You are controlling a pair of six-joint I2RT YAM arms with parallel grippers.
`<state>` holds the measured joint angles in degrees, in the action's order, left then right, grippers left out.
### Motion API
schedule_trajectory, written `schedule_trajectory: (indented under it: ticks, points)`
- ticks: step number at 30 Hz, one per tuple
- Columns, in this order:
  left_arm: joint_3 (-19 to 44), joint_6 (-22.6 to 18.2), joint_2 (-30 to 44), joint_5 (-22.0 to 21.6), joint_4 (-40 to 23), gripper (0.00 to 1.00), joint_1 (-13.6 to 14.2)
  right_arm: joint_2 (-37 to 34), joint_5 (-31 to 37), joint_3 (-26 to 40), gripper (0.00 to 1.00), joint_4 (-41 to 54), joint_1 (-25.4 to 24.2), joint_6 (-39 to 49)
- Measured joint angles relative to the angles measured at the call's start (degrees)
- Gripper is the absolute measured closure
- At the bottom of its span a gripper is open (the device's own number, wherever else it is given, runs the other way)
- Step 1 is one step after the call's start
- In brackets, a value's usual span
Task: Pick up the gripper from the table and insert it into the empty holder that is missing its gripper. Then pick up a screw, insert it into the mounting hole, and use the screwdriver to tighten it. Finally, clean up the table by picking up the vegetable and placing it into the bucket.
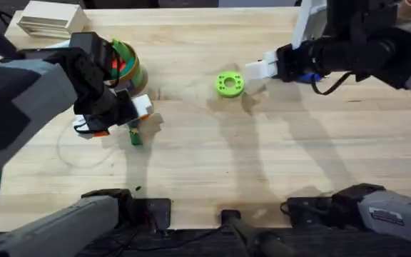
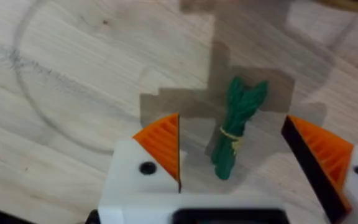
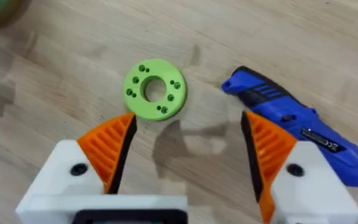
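The left gripper (image 2: 235,165), fingers apart, straddles the vegetable (image 2: 235,127) lying on the table (image 2: 73,74); light and probably slippery, it seems best pinched mid-stalk at the band.

Overhead looks down on the table (image 1: 277,164); both wrist cameras look closely down at its wood

The left tool (image 2: 232,165) hangs over the wooden tabletop (image 2: 73,74), its orange pads (image 2: 163,146) spread wide; the vegetable (image 2: 235,124) lies between them, seemingly untouched.
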<state>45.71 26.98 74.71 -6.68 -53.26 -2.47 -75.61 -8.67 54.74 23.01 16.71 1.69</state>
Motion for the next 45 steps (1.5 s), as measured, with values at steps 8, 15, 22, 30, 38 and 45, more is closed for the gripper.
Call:
schedule_trajectory:
  ticks: [8,15,22,30,38,45]
  points:
    - [-1.05,-1.05,2.28,2.12,2.35,0.020,-0.49,0.00,0.00,0.00,0.021,0.04,0.00,0.00]
    - [-1.25,-1.24,2.28,3.96,2.70,0.096,-0.73,0.00,0.00,0.00,0.021,0.06,0.00,0.00]
    - [-1.64,-1.31,2.46,4.55,1.58,0.104,-0.73,0.00,0.00,0.00,0.021,0.08,0.00,0.00]
    - [-1.90,-1.30,5.50,5.56,1.45,0.219,-1.93,0.00,0.00,0.00,0.021,0.10,0.00,0.00]
    - [-1.73,-1.24,5.47,5.57,-0.34,0.982,-2.57,0.00,0.00,0.00,0.021,0.10,0.00,0.00]
    - [3.77,-1.24,5.56,5.66,-10.12,0.983,-0.62,0.00,0.00,0.00,0.021,0.10,0.00,0.00]
